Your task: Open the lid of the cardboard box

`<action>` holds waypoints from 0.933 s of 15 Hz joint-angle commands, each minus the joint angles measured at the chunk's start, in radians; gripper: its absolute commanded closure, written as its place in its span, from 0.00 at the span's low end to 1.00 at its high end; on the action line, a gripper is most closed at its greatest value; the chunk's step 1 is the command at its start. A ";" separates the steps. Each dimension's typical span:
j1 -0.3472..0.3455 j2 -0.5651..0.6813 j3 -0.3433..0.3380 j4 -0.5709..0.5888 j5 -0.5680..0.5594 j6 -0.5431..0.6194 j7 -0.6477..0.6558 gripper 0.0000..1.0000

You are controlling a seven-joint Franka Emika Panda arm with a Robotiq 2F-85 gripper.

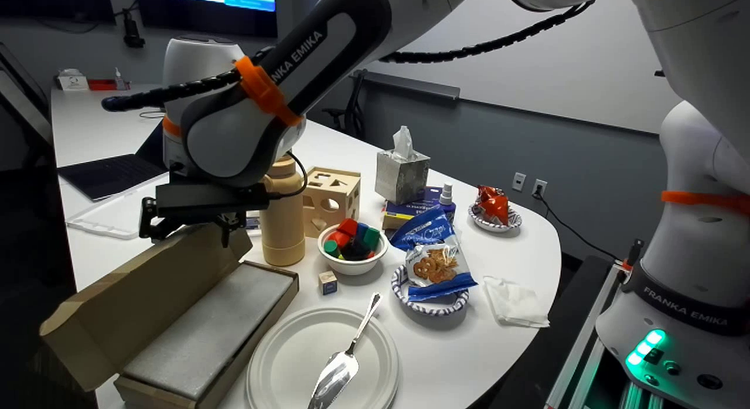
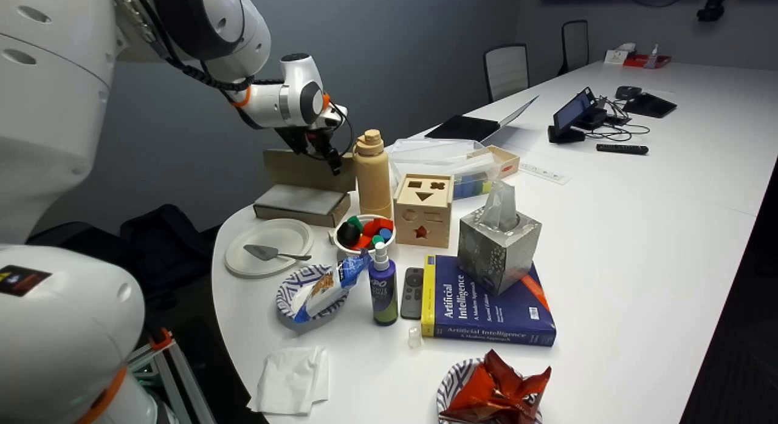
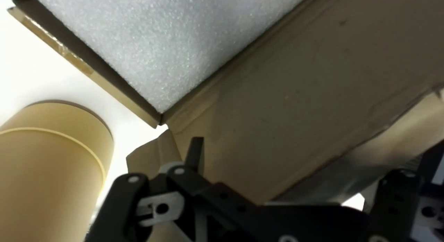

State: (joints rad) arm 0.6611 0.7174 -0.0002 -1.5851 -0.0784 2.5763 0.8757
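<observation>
1. Lid [image 1: 155, 297] stands tilted up and back along one long edge of the box [image 1: 255, 341].
2. My gripper [image 1: 190, 241] is at its upper edge, jaws spread wide, clamping nothing; contact I can't tell.
3. I should nudge its inner face outward, then rise straight, missing the bottle [image 1: 282, 227].

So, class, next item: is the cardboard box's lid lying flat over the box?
No, in an exterior view the lid stands raised along one long edge of the cardboard box, leaving the pale slab inside uncovered.
</observation>
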 commanded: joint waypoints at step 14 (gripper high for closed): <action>-0.068 0.254 0.061 0.388 0.017 -0.457 -0.056 0.00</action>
State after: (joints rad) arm 0.6125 0.9085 0.0441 -1.2910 -0.0748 2.1703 0.8463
